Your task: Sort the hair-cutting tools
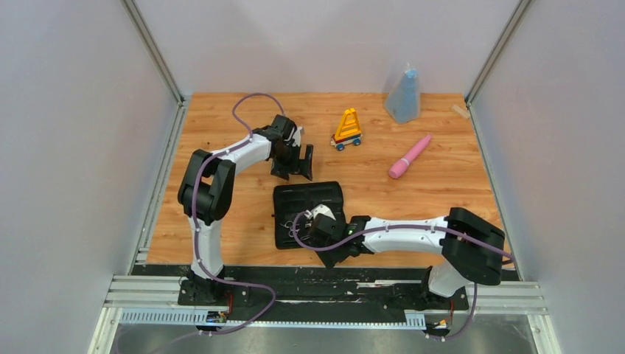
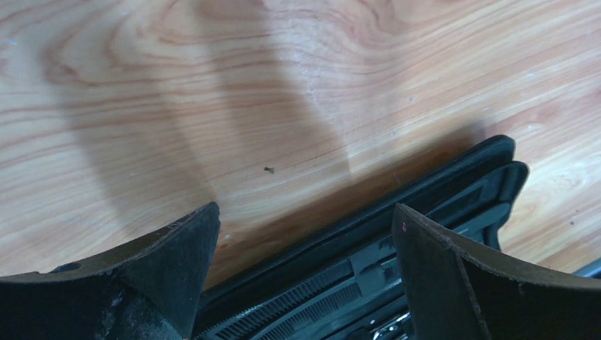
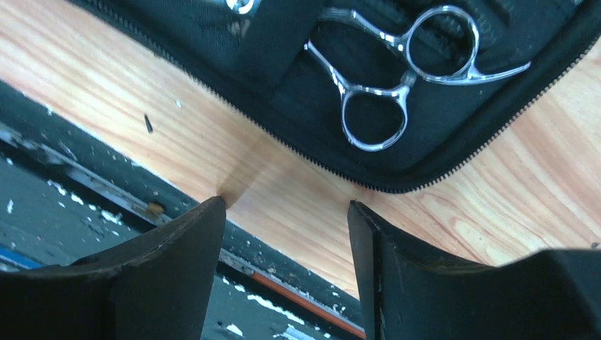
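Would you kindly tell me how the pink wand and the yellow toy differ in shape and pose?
The pink wand lies flat; the yellow toy stands upright on wheels. The wand is long and slim; the toy is squat and triangular. Both rest on the wooden table beyond the black case.

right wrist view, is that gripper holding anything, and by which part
Nothing is held. The right gripper is open, with nothing between its fingers; the slim silver metal scissors lie apart from it in the black zipped fabric case.
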`<action>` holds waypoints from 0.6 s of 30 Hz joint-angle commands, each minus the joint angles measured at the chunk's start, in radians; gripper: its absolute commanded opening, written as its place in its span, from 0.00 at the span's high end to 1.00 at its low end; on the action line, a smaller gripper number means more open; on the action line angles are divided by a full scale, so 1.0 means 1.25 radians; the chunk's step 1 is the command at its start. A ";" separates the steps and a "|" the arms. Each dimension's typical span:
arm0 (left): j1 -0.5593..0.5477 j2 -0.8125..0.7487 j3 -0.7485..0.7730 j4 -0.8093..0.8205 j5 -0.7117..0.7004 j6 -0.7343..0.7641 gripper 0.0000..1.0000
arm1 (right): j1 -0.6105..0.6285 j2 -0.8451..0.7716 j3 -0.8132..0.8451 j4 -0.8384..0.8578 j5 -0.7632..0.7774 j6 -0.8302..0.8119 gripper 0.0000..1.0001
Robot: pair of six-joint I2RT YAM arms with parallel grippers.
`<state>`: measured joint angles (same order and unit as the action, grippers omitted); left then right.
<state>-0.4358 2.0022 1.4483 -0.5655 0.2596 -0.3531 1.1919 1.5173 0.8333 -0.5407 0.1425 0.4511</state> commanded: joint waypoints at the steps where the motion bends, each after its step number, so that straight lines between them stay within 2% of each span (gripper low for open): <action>1: 0.000 -0.001 0.008 0.001 0.070 0.019 0.00 | 0.005 0.070 0.049 -0.018 0.104 0.052 0.34; 5: 0.001 -0.009 -0.031 0.010 0.089 0.014 0.00 | -0.017 0.108 0.065 -0.019 0.187 0.083 0.33; 10: 0.024 -0.055 -0.119 0.051 0.122 -0.017 0.00 | -0.113 0.132 0.081 0.002 0.233 0.064 0.32; 18: 0.079 -0.231 -0.364 0.144 0.152 -0.104 0.00 | -0.293 0.153 0.121 0.162 0.130 -0.059 0.32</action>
<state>-0.3389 1.8141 1.1275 -0.3721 0.3965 -0.3950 0.9199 1.6562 0.9405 -0.4908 0.3031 0.4583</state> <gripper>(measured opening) 0.998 0.680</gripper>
